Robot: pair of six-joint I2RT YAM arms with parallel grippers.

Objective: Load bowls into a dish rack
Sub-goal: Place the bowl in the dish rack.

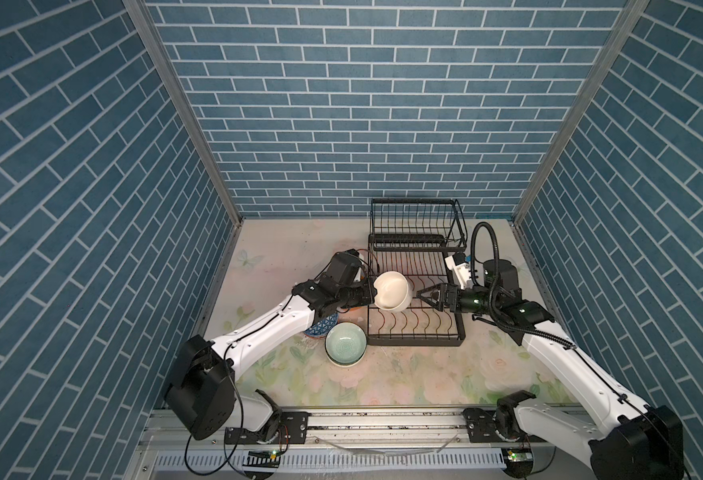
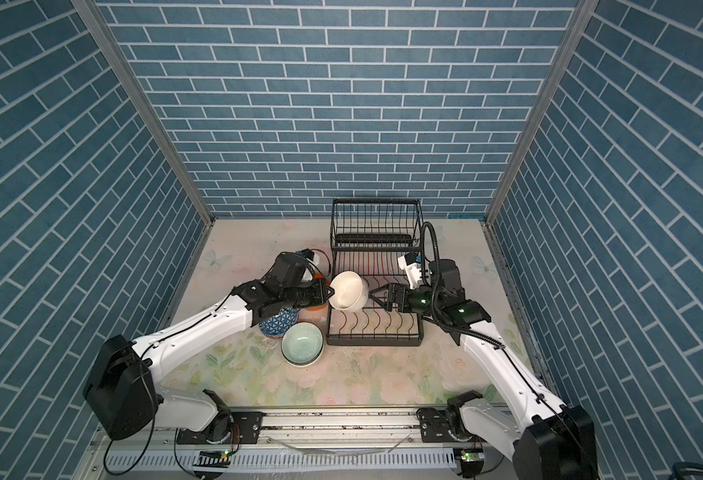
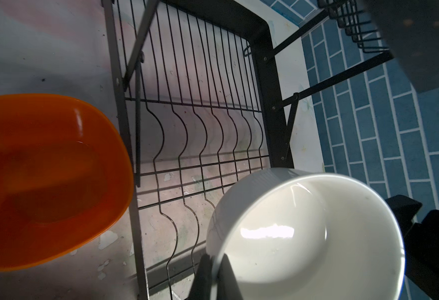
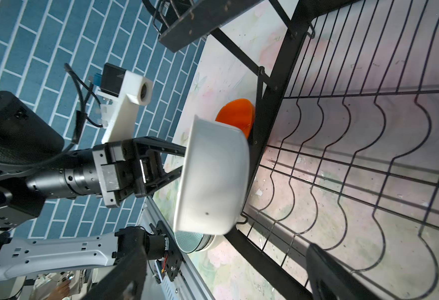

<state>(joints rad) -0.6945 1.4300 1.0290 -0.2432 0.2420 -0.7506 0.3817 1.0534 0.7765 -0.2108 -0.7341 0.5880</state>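
Nearest the rail, a pale mint green ceramic bowl (image 1: 346, 344) sits on the table. Beyond it, the left gripper (image 1: 371, 294) clamps the rim of a plain white round bowl (image 1: 393, 291), tipped on edge over the black wire dish rack (image 1: 416, 343), probably to slot between wires. Opposite, the right gripper (image 1: 421, 296) gapes empty. Its wrist view shows the left fingers (image 4: 171, 150) straddling that rim, which the top views hide.

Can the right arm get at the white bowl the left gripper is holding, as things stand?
Probably yes. The right gripper is open beside the white bowl, facing its outer wall above the dish rack, with nothing between them. The left gripper pinches the far rim, leaving this side free.
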